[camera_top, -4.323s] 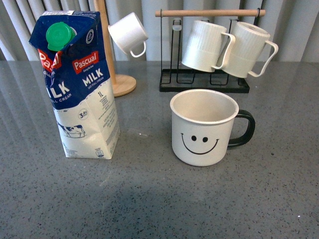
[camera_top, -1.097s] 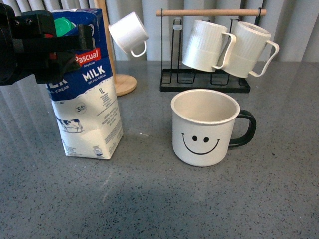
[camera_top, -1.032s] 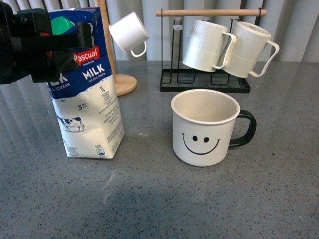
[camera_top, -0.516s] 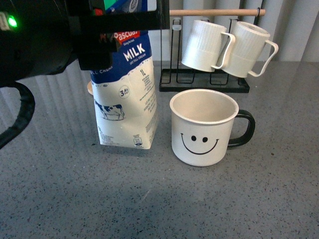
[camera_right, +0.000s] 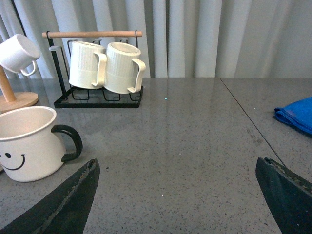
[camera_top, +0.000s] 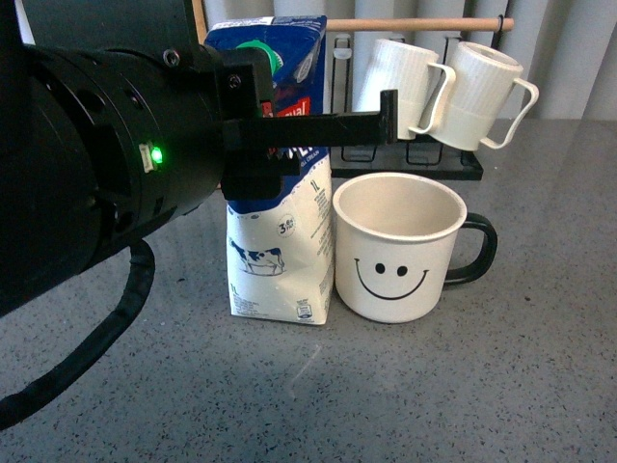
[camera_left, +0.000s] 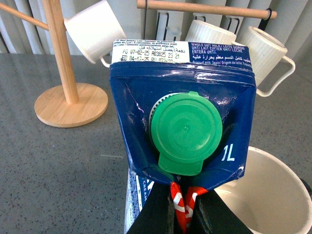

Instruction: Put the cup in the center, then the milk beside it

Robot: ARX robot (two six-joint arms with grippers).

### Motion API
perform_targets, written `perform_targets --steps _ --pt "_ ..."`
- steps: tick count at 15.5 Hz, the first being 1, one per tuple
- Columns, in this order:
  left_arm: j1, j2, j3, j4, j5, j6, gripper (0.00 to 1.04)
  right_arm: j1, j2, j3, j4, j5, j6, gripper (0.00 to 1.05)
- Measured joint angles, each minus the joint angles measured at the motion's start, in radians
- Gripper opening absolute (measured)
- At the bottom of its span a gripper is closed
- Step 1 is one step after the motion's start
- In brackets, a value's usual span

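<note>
Grey countertop (camera_top: 540, 386), mug rack (camera_top: 424, 24) behind. Cup (camera_top: 395, 246) sits roughly mid-table, so you can count step one as done. Milk (camera_top: 280, 260) is upright, tight against the cup's left side; base at or just off the surface, can't tell which. Left gripper (camera_top: 318, 125) is clamped on its upper part. Right gripper (camera_right: 176, 165) gapes wide, empty. Left to do: release and back off.

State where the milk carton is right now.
In the front view the milk carton stands upright left of centre, immediately left of the smiley cup, its top held in the left gripper.
</note>
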Motion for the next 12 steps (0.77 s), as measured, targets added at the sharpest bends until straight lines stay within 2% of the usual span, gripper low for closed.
perform_targets --steps 5,12 --pt "-0.003 0.023 -0.002 0.035 -0.028 -0.005 0.03 0.000 0.000 0.000 0.000 0.000 0.000 0.98" --pt "-0.005 0.022 -0.002 0.028 -0.021 -0.028 0.76 0.000 0.000 0.000 0.000 0.000 0.000 0.98"
